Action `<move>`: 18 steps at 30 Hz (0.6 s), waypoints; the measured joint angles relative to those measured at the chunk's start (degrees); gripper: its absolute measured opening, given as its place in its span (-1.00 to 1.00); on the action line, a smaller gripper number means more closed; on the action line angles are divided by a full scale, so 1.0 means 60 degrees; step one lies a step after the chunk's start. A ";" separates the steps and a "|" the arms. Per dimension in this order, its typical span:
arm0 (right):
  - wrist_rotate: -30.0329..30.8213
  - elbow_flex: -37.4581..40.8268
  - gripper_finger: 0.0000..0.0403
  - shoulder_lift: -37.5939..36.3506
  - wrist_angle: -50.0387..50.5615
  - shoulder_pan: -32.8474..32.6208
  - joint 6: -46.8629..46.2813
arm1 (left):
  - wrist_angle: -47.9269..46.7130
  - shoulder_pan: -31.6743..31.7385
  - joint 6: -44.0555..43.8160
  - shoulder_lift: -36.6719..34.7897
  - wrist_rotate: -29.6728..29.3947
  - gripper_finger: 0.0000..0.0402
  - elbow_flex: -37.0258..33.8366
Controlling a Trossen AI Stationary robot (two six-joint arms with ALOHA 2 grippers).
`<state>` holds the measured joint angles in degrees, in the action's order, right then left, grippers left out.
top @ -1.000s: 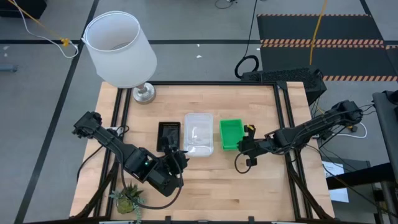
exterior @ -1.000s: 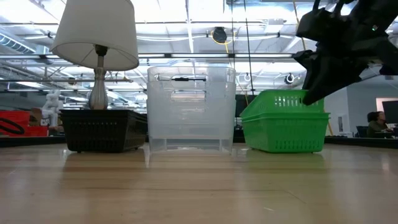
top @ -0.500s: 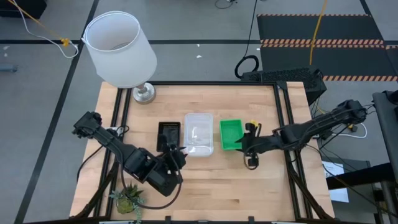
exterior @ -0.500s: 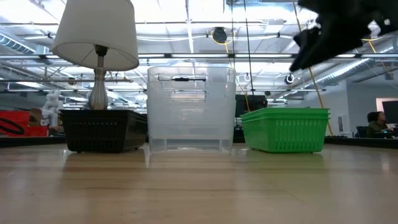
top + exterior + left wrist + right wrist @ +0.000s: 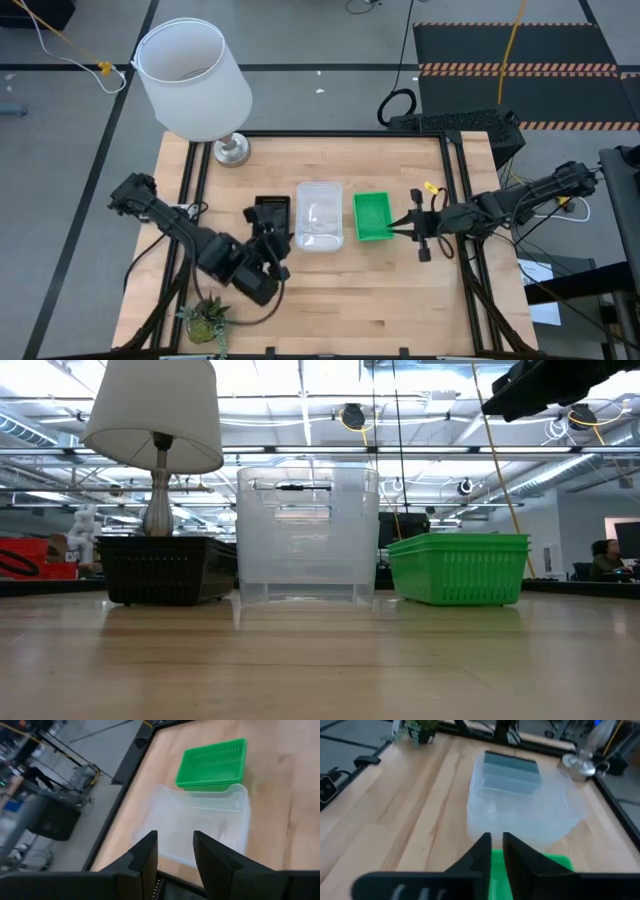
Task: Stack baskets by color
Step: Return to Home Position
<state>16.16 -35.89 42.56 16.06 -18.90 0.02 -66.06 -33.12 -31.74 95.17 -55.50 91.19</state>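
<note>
High view: three piles stand in a row mid-desk (image 5: 330, 300), the black baskets (image 5: 271, 212), then the clear baskets (image 5: 320, 228), then the green baskets (image 5: 372, 216), nearly side by side. The left end effector (image 5: 267, 236) sits over the near end of the black pile. The right end effector (image 5: 402, 226) is just beside the green pile on its outer side, pointing at it. A lamp (image 5: 190, 75) and a plant (image 5: 207, 318) stand at the left corners. The sorting looks finished, so what remains is parking both arms. To do that well, each should lift first and then draw back, so that no finger clips a rim and shoves a pile.

Low view: all three piles rest flat on the desk. The clear one rises tallest, and the black and green ones are low. Only a dark part of the right arm shows, high above the green pile and well clear of it.

Left wrist view: the fingers (image 5: 147, 855) stand a little apart with nothing between them. The clear pile lies just ahead and the green one beyond it. The black pile's rim is just visible at the bottom edge here.

Right wrist view: the fingers (image 5: 481, 851) are almost together, with only a slit between them, and they hold nothing. A green rim shows right under them, with the clear pile and then the black one farther on.
</note>
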 joint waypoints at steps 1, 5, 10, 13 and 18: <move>-0.0005 0.0135 -0.84 -0.0119 -0.0165 0.0000 0.0138 | 0.0437 0.0095 0.0206 -0.0260 0.0127 -0.37 -0.0396; -0.0395 0.0660 -0.98 -0.0614 -0.0632 0.0007 0.0788 | 0.3196 0.0532 0.1693 -0.1588 0.0998 -0.37 -0.2454; -0.0485 0.1058 -0.96 -0.1096 -0.1037 0.0015 0.1137 | 0.7270 0.1125 0.4070 -0.3579 0.2285 -0.37 -0.5570; -0.0492 0.1262 -0.99 -0.1380 -0.1069 0.0015 0.1208 | 0.9681 0.1413 0.5120 -0.4670 0.3254 -0.37 -0.7300; -0.0492 0.1495 -0.99 -0.1779 -0.1079 0.0015 0.1334 | 1.2141 0.1823 0.5912 -0.6228 0.4651 -0.37 -0.9496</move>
<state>13.21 -26.92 31.88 9.59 -18.81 8.03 6.78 -22.19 3.74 57.80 -27.60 34.21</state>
